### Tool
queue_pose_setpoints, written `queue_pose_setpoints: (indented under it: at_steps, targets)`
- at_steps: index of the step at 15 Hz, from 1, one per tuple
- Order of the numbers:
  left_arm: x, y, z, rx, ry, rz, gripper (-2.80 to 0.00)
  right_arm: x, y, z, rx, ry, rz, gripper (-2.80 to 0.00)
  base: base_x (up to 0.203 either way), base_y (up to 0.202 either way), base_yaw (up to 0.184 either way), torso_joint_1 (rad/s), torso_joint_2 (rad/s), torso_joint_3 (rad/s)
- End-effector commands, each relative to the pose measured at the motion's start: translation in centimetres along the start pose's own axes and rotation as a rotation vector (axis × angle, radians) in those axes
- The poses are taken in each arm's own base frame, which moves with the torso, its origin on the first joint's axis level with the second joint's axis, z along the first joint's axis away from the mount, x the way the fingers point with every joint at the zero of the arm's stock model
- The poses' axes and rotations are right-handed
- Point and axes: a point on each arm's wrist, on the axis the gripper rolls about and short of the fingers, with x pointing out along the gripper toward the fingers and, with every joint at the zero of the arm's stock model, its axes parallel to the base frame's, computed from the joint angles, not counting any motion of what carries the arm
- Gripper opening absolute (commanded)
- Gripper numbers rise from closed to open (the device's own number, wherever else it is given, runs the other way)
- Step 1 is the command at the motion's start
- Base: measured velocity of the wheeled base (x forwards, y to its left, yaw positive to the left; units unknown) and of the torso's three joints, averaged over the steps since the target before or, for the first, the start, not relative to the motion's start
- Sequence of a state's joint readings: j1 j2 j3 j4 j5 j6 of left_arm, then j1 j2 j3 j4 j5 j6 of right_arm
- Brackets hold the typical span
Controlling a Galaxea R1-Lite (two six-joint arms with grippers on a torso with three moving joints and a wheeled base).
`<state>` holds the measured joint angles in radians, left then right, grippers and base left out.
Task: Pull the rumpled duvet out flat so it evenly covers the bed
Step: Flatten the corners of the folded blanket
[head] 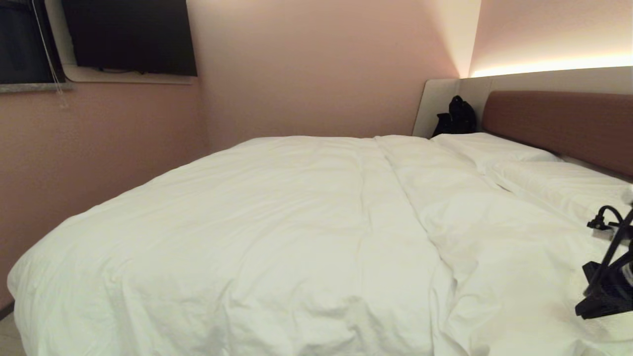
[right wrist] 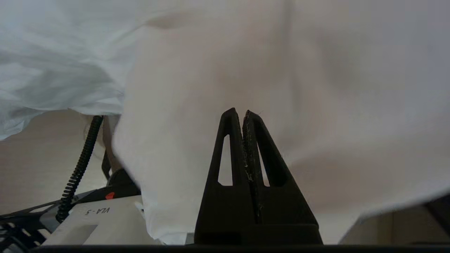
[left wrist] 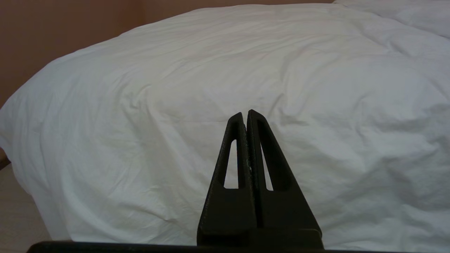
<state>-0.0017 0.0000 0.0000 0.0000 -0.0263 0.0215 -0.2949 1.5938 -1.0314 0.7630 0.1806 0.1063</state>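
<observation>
R gripper (right wrist: 243, 113) sits low at the bed's (head: 559, 123) near edge, headboard end, pointing at hanging white cloth; jaws clenched tight, tips together, can't tell if any fabric is caught between them. L gripper (left wrist: 245, 114) hangs off the bed's near side, aimed level at the duvet (head: 277, 222), jaws clenched on nothing. One duvet, spread over most of the bed, wrinkled, a long fold running across near the headboard. Two pillows (head: 487, 148) against headboard. One black bag (head: 457, 117) beyond the bed's far corner.
</observation>
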Motion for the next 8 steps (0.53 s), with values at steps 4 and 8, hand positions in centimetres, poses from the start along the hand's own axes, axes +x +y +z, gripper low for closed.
queue_pose_setpoints:
  at_steps: [4,8]
  targets:
    - [0.0,0.0,0.0,0.0,0.0,0.0,-2.8,9.0,-6.7,3.4,0.106,0.168,-0.067,-2.8,0.0,0.0,0.0,0.0,0.0,0.0]
    - [0.0,0.0,0.0,0.0,0.0,0.0,-2.8,11.6,-9.8,2.9,0.087,0.097,-0.16,-2.8,0.0,0.0,0.0,0.0,0.0,0.0]
